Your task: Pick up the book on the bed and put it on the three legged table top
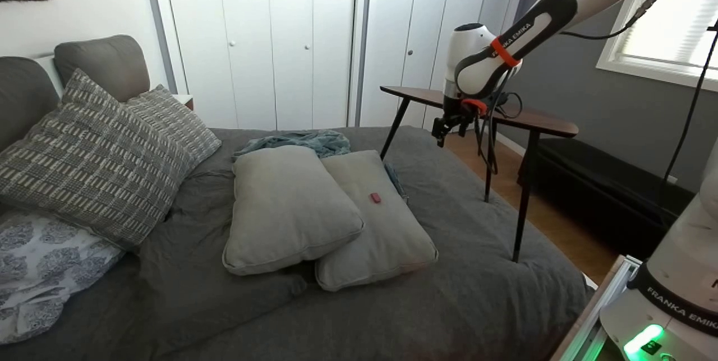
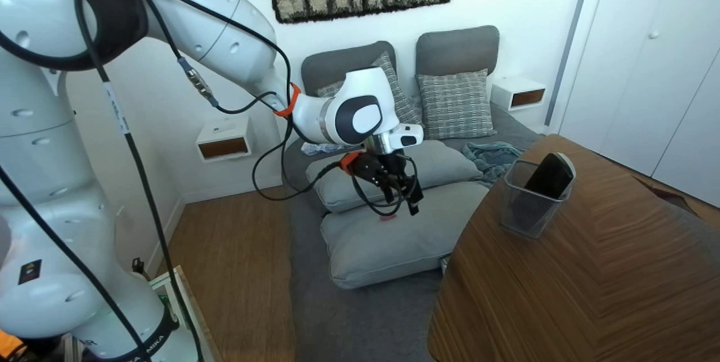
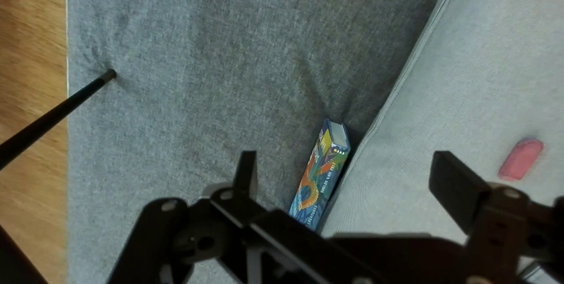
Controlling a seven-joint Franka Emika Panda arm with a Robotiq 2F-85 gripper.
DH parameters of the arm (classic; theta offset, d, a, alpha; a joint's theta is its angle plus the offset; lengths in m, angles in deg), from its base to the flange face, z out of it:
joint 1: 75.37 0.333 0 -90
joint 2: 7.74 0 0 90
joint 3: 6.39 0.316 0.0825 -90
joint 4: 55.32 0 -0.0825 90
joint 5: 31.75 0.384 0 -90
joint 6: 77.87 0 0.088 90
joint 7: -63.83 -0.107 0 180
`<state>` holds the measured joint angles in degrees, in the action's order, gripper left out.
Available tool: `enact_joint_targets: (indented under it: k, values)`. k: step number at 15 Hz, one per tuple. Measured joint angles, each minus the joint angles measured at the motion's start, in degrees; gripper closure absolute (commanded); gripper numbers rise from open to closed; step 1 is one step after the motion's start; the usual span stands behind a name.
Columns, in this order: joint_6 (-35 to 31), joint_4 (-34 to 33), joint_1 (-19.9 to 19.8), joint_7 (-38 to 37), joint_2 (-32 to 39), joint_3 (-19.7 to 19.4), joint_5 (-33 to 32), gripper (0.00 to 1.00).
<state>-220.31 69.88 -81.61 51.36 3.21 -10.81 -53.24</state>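
The book (image 3: 324, 173) is thick, with a colourful blue and orange cover. In the wrist view it stands spine up on the dark grey bed (image 3: 198, 76), close beside a light grey pillow; its lower end is hidden behind my gripper. My gripper (image 3: 346, 158) is open and empty, held above the book and pillow, its fingers far apart on either side of the book's line of sight. The gripper shows in both exterior views (image 1: 452, 134) (image 2: 402, 204), in the air over the bed. The three legged table (image 2: 590, 283) has a brown wooden top, also visible in an exterior view (image 1: 538, 120).
A wire mesh basket (image 2: 520, 218) holding a dark object stands on the table top. A dark table leg (image 3: 57, 114) rests on the bed. Two light grey pillows (image 1: 291, 209) overlap on the bed; a small red object (image 1: 375, 198) lies on one. A black cabinet (image 1: 606, 176) stands beyond.
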Motion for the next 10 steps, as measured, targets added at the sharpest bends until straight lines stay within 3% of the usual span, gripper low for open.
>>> enact_joint_targets:
  k: [7,10]
  values:
    - [0.0,-0.2,0.4,-0.3,0.2,-0.5,0.0,0.00]
    - [-2.3,-1.4,2.3,-6.7,2.7,-2.5,-2.3,0.00]
